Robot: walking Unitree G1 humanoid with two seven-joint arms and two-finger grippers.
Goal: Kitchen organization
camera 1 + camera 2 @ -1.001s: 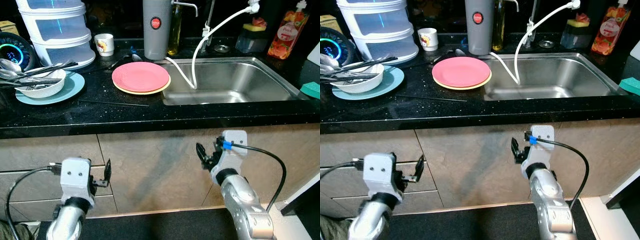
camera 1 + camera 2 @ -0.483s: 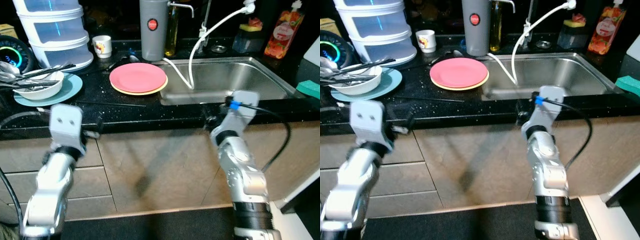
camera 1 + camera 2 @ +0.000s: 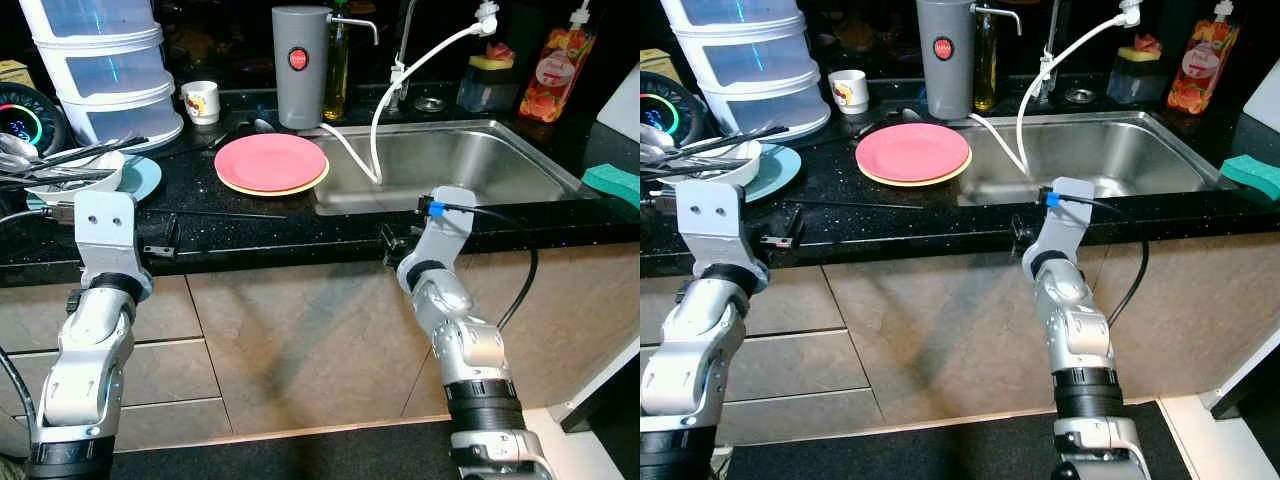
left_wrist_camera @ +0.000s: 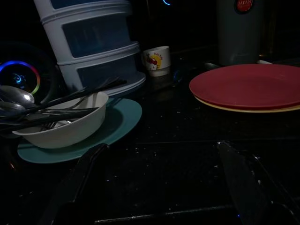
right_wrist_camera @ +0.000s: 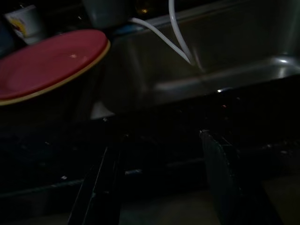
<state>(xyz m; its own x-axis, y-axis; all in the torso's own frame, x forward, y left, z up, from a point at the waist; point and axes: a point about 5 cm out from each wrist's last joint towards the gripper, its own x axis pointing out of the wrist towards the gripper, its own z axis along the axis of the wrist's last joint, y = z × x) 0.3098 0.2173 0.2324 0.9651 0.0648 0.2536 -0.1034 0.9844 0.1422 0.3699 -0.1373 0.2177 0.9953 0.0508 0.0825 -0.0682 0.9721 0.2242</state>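
Note:
A red plate (image 3: 271, 162) lies on a yellow plate on the black counter (image 3: 300, 232), left of the steel sink (image 3: 450, 160). At the counter's left, a white bowl (image 3: 72, 180) full of spoons and chopsticks rests on a teal plate (image 3: 143, 180). A thin stick (image 3: 215, 213) lies near the front edge. My left gripper (image 3: 160, 238) is at the counter's front edge, open and empty, with its fingers (image 4: 77, 178) pointing toward the bowl and plates. My right gripper (image 3: 389, 242) hovers at the edge before the sink, open, fingers (image 5: 220, 173) spread.
A grey thermos jug (image 3: 299, 67), a small printed cup (image 3: 202, 101), stacked white containers (image 3: 100, 70) and an oil bottle (image 3: 336, 60) line the back. A white hose (image 3: 395, 95) drops into the sink. A soap bottle (image 3: 553, 78) and a green sponge (image 3: 612, 180) sit right. Cabinet fronts lie below.
Both arms have risen from low in front of the cabinet doors to the counter's front edge. The dishes have not moved.

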